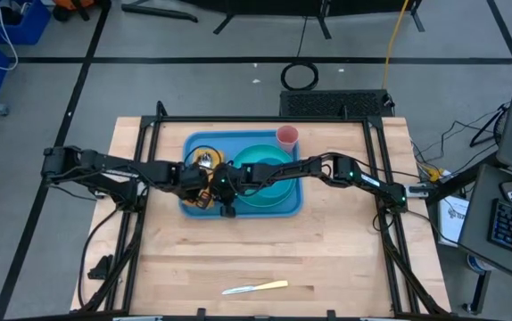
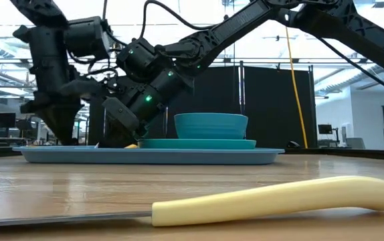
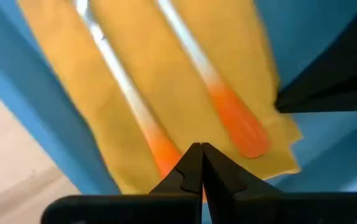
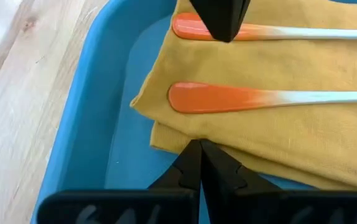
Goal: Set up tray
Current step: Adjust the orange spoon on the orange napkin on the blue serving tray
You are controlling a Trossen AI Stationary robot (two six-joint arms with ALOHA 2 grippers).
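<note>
High view: tray [image 1: 194, 207] near worktop's far edge, both grippers crowded at its left end. Left gripper [image 3: 201, 163] closed and empty above orange utensil handle [image 3: 161, 153], right gripper [image 4: 198, 163] closed at yellow napkin [image 4: 278, 134] edge; arms may collide or drag the cloth.

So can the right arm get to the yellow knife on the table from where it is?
Probably yes. The knife lies alone on bare wood near the table's front edge, nothing around it. The right gripper is busy over the tray beside the left gripper, so it would need to swing forward.
</note>
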